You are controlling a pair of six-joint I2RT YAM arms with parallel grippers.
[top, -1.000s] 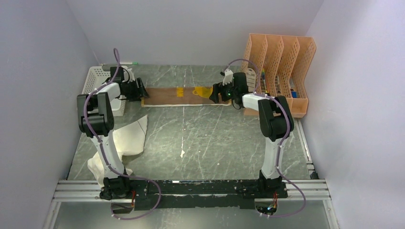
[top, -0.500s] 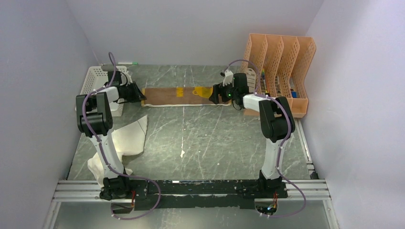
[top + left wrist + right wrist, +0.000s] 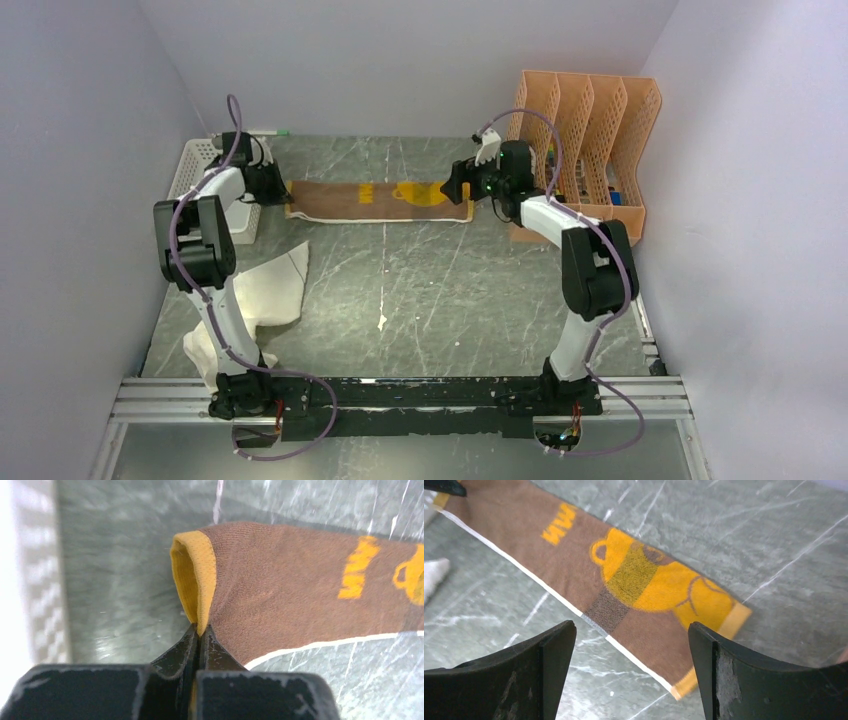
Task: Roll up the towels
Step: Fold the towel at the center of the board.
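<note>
My left gripper (image 3: pixel 200 630) is pinched fully closed on the yellow hem (image 3: pixel 195 575) of the brown-and-mustard towel (image 3: pixel 300 590). The cloth's end is curled up into a small loop right at my jaw tips. My right gripper (image 3: pixel 630 627) hangs with its jaws spread wide and grips nothing. The towel's other end lies flat on the table below the gap between them.

I judge this towel light, thin and limp. It bends wherever I lift it and will not keep a shape by itself, so a roll could slacken or splay unless I keep it snug. The hem is the sensible hold, because it is the thickest edge and a pinch there catches the full layer. The grey table (image 3: pixel 450 290) looks smooth, so the free end may drag after my pull.

My left wrist view alone shows the pinch and the curled hem. From above, my left gripper (image 3: pixel 272 188) hides that. The top view alone shows the whole strip (image 3: pixel 340 200) stretched between my left jaws and my right gripper (image 3: pixel 452 185). It also shows the cream-white towel (image 3: pixel 270 290) lying rumpled nearer my base than my left jaws, beside that arm. My right wrist view best shows the yellow printed motif (image 3: pixel 649 580) and the untouched end.
</note>
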